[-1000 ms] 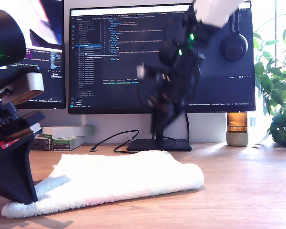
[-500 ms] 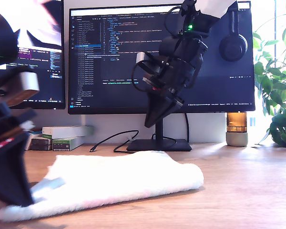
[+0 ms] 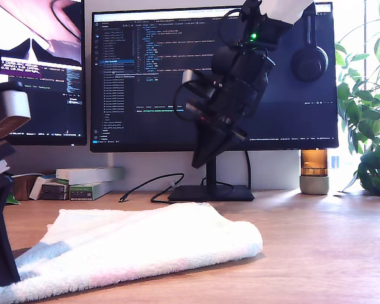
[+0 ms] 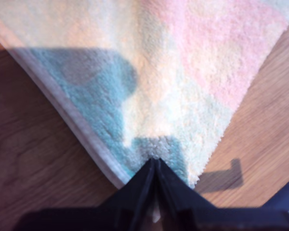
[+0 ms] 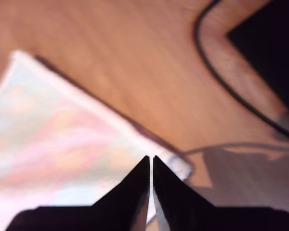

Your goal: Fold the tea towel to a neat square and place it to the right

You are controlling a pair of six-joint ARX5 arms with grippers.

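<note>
1. The jaws of my first gripper (image 4: 155,166) are pressed together on a corner of the tea towel (image 4: 173,86); the fluffy cloth disappears between the two dark tips, so I judge that they pinch it. This hold makes sense, because a corner is the easiest place to lift and carry one layer over the rest.

2. In the exterior view this gripper (image 3: 1,278) stands low at that view's left edge, at the near corner of the tea towel (image 3: 145,244), which lies flat on the wooden desk (image 3: 323,253) in front of the monitor (image 3: 152,76).

3. The jaws of my second gripper (image 5: 151,163) are brought together with only a thin slit between them, and nothing is between them. It hangs high above the desk, and its camera looks down on another corner of the towel, with bare wood and a black cable (image 5: 216,72) beside it.

4. In the exterior view the second gripper (image 3: 206,155) is up in front of the monitor, well apart from the cloth. I think it is held there to stay clear of the fold.

5. The towel seems already doubled once, with a rounded fold toward the exterior view's right, but it is not yet a square.
</note>
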